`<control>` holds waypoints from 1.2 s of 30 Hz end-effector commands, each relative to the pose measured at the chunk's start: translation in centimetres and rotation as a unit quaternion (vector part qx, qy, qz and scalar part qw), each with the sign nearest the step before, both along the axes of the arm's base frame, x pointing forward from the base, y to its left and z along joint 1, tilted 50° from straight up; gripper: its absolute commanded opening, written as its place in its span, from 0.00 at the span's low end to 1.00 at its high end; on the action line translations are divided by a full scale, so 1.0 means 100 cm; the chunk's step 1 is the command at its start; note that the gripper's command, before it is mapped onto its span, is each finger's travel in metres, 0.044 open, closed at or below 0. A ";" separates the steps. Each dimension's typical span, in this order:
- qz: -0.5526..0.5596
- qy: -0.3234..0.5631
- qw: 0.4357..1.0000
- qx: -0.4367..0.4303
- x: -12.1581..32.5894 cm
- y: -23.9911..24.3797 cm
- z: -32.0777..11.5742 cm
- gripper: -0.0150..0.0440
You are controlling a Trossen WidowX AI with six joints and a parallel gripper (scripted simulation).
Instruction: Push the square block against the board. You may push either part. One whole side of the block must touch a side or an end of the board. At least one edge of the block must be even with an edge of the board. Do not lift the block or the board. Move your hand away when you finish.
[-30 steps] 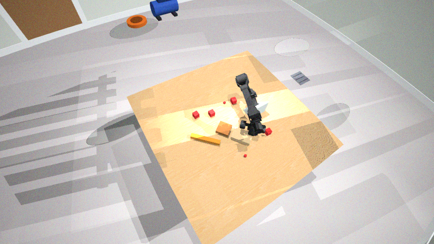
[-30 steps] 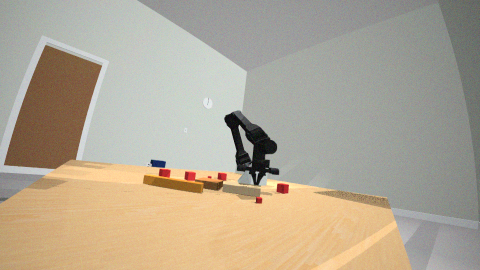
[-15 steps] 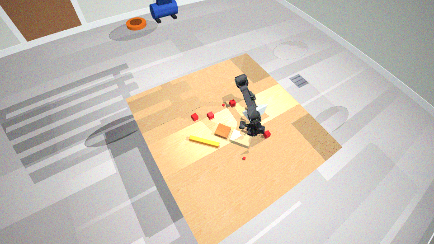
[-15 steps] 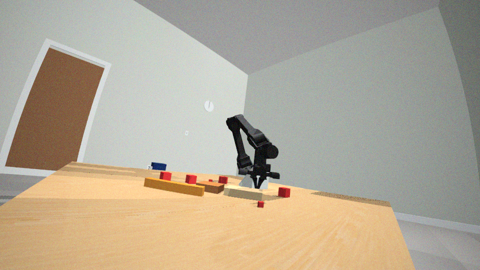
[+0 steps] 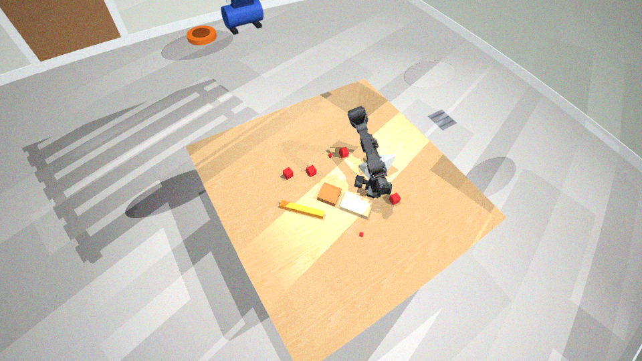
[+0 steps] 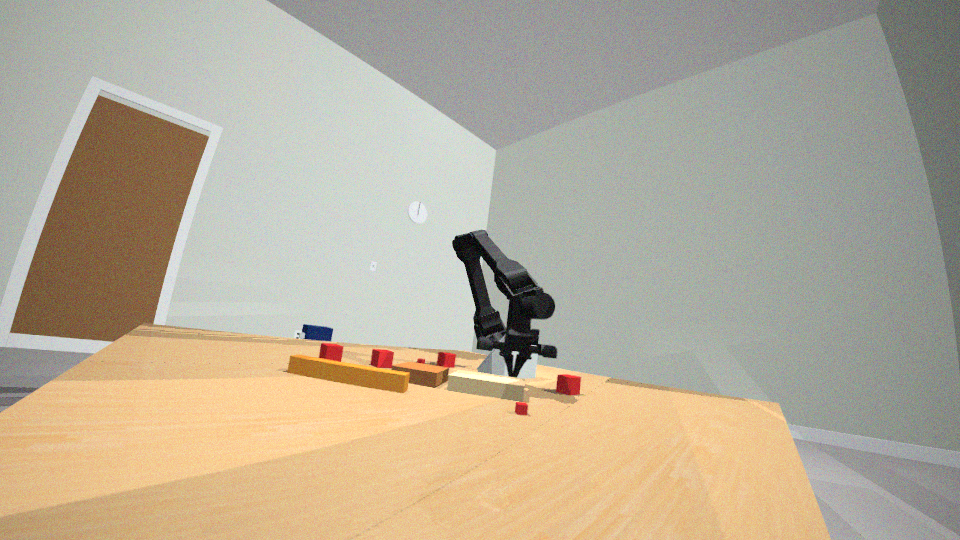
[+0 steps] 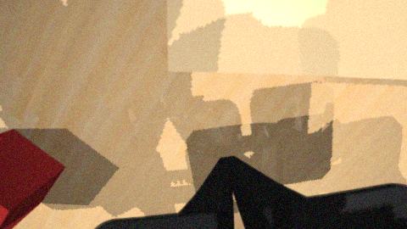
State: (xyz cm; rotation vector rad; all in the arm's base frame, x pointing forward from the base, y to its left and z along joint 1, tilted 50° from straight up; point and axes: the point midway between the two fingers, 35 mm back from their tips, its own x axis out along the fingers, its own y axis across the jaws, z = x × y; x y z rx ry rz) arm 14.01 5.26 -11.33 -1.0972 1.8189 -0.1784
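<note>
The square block (image 5: pixel 329 194) (image 6: pixel 424 374) is orange-brown and lies flat left of the board. The cream rectangular board (image 5: pixel 354 204) (image 6: pixel 486 384) (image 7: pixel 263 51) lies flat, with its short end facing the block across what looks like a narrow gap. In the wrist view the board's long side and one corner show at the top; the block is out of view. My gripper (image 5: pixel 371 194) (image 6: pixel 514 374) (image 7: pixel 227 164) is shut and empty. It points down on the robot's side of the board, beyond its long side and apart from it in the wrist view.
A long yellow bar (image 5: pixel 301 209) (image 6: pixel 347 373) lies left of the block. A red cube (image 5: pixel 394 198) (image 6: pixel 567 384) (image 7: pixel 27 170) sits just right of the gripper. A tiny red cube (image 5: pixel 361 234) (image 6: pixel 521 408) lies in front of the board. Several other red cubes lie behind the block.
</note>
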 end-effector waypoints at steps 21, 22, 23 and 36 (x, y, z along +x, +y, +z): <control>0.120 0.128 0.984 0.028 0.027 0.060 0.016 0.25; 0.132 0.141 0.981 0.030 0.029 0.062 0.015 0.25; 0.143 0.153 0.977 0.033 0.031 0.063 0.013 0.25; 0.281 0.311 0.906 0.059 0.050 0.083 -0.010 0.25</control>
